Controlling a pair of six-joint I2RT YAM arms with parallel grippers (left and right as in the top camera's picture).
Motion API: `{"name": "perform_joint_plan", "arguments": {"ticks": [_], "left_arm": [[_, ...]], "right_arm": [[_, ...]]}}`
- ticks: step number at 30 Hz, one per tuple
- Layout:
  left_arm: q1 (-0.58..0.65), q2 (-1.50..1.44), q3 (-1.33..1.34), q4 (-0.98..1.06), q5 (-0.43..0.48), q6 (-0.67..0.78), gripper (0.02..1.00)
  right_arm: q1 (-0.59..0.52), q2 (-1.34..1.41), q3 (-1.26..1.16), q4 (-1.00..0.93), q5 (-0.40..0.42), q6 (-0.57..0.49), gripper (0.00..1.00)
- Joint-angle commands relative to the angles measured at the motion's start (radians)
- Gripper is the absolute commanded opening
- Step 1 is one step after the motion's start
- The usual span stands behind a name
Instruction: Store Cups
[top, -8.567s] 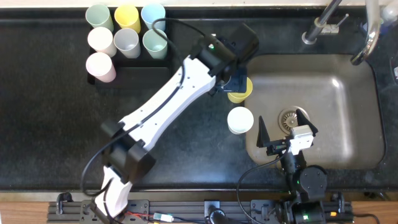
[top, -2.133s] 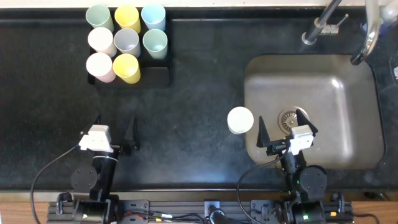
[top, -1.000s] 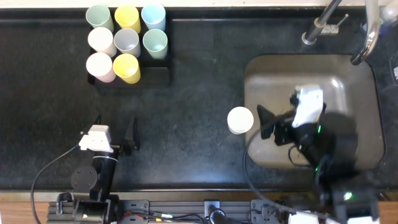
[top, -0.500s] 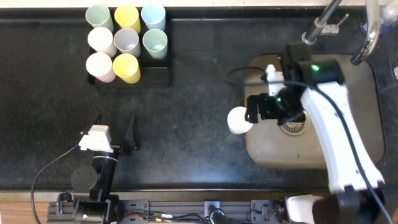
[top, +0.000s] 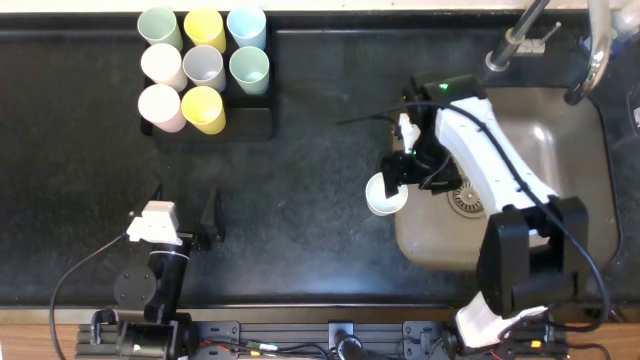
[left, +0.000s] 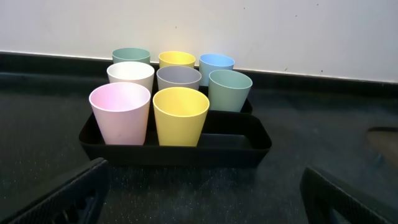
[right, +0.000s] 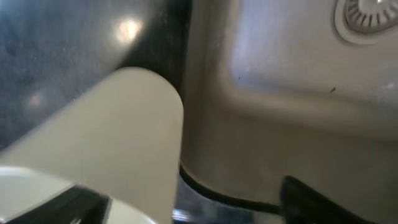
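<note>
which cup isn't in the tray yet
The white cup standing alone on the counter at the sink's edge, by the right gripper. The other eight cups sit together in the black tray.

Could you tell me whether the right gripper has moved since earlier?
Yes: the right gripper went from the metal sink's near edge down to the round white cup.

Steel sink (top: 572, 150) with drain (right: 367, 15) set in black worktop (top: 300, 180), faucet (top: 520, 40) behind.

Black speckled worktop (top: 300, 200), black tray (left: 236, 140) w/ pastel cups (left: 180, 115): pink, 2 yellow, white, grey, blue, 2 green. Lone cup (top: 383, 197) cream-white; sink (top: 560, 150) dull steel grey.
</note>
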Motion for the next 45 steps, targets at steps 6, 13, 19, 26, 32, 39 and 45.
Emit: {"name": "perform_joint_plan", "arguments": {"ticks": [6,13,19,26,32,39,45], "left_arm": [[-0.006,-0.008,-0.001,-0.004,0.010,0.019,1.000],[-0.006,-0.008,-0.001,-0.004,0.010,0.019,1.000],[-0.006,-0.008,-0.001,-0.005,0.010,0.019,1.000],[-0.006,-0.008,-0.001,-0.004,0.010,0.019,1.000],[-0.006,-0.008,-0.001,-0.005,0.010,0.019,1.000],[-0.006,-0.008,-0.001,-0.004,0.010,0.019,1.000],[-0.006,-0.008,-0.001,-0.004,0.010,0.019,1.000]], "right_arm": [[0.057,0.003,0.017,0.058,0.026,0.042,0.334],[0.095,0.002,0.017,0.091,0.015,0.042,0.045],[0.122,-0.087,0.052,0.088,-0.001,0.054,0.042],[0.225,-0.103,0.398,0.054,0.007,0.250,0.042],[0.332,0.070,0.732,0.055,0.006,0.305,0.045],[0.378,0.316,1.009,0.079,0.054,0.359,0.042],[0.400,0.434,1.017,0.132,0.060,0.374,0.045]]}}
